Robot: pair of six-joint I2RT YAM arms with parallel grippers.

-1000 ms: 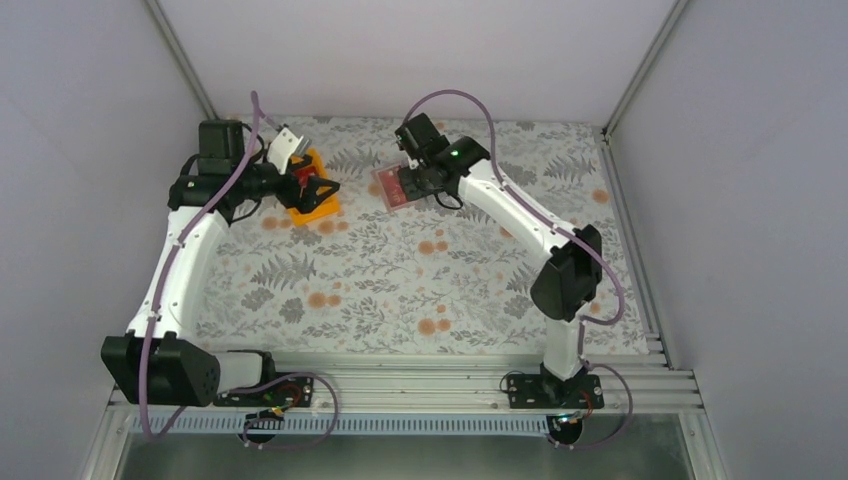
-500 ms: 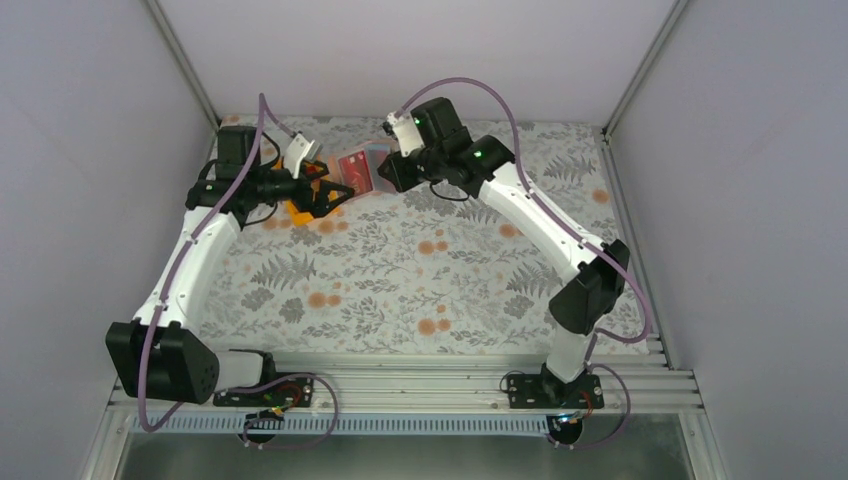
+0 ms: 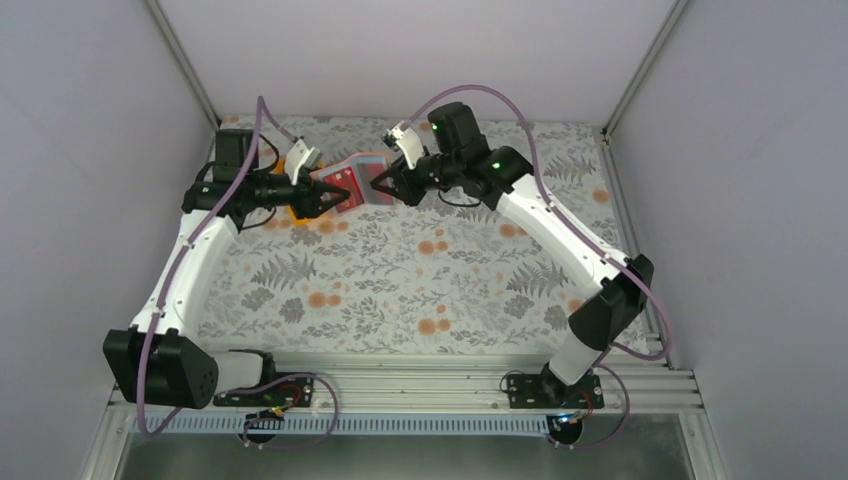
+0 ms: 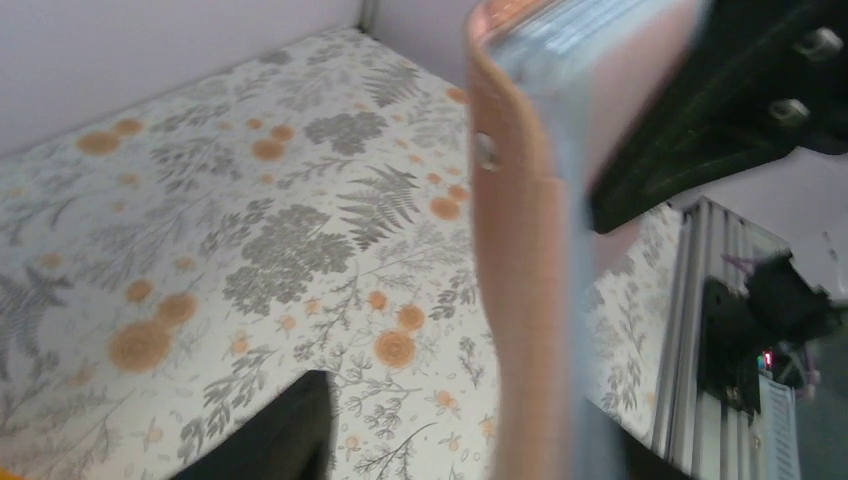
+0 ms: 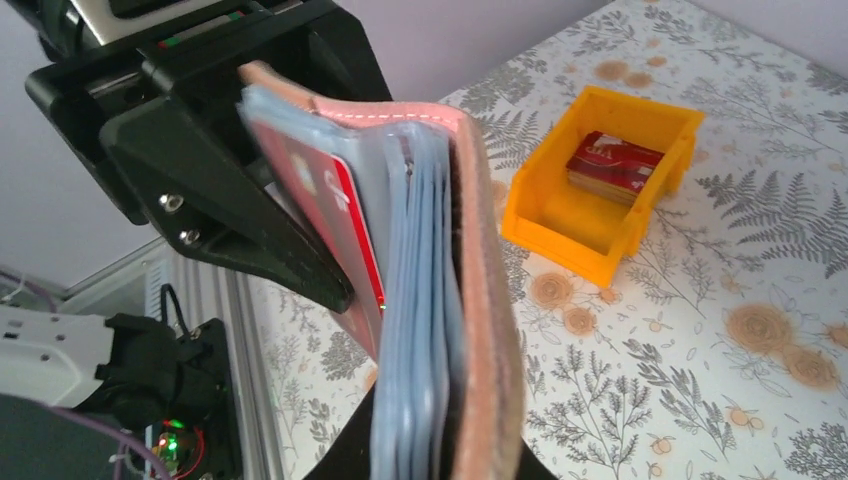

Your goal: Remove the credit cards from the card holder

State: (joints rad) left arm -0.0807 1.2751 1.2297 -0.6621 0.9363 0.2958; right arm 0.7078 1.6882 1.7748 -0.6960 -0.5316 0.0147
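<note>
Card holder clamped in right gripper; left gripper half-open astride its edge.

Card holder between left gripper and right gripper — cards in tray

Floral tabletop, plain pale walls, aluminium rails at front

Floral table, orange tray — far-left side
</note>
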